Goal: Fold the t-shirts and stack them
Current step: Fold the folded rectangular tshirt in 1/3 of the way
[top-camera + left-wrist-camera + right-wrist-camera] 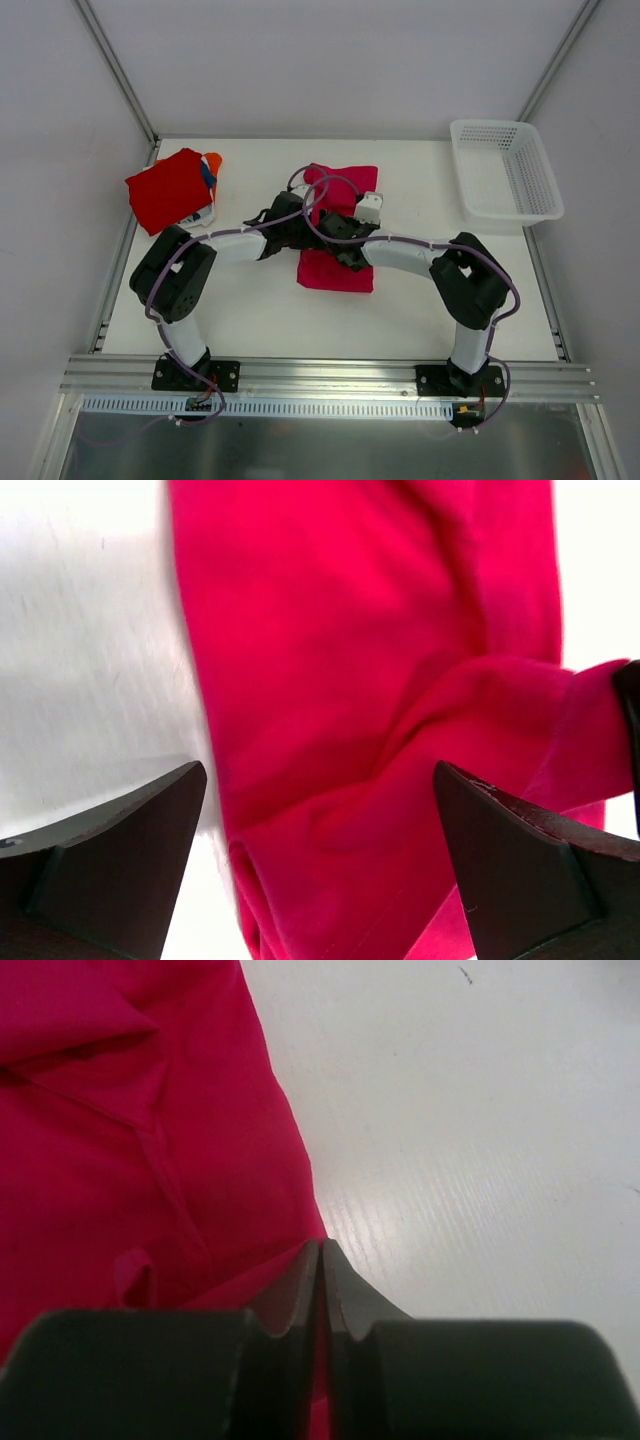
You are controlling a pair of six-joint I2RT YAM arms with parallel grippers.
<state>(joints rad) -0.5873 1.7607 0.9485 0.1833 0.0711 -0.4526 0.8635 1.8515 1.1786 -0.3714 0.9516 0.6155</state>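
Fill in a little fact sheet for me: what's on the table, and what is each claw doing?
Centre of table: pink shirt, partly folded, both arms over it
Left gripper: open, above the pink shirt
Right gripper: shut on the pink shirt's edge
Far left: red shirt, folded, atop orange and blue shirts
Far right: white basket

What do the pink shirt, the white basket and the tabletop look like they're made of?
The pink shirt looks like soft knit cloth, probably cotton jersey, matte: it bunches in rounded folds. The white basket seems moulded plastic, slightly glossy, with rigid mesh walls. The tabletop is a hard white board, maybe laminate: faint sheen, fine straight lines.
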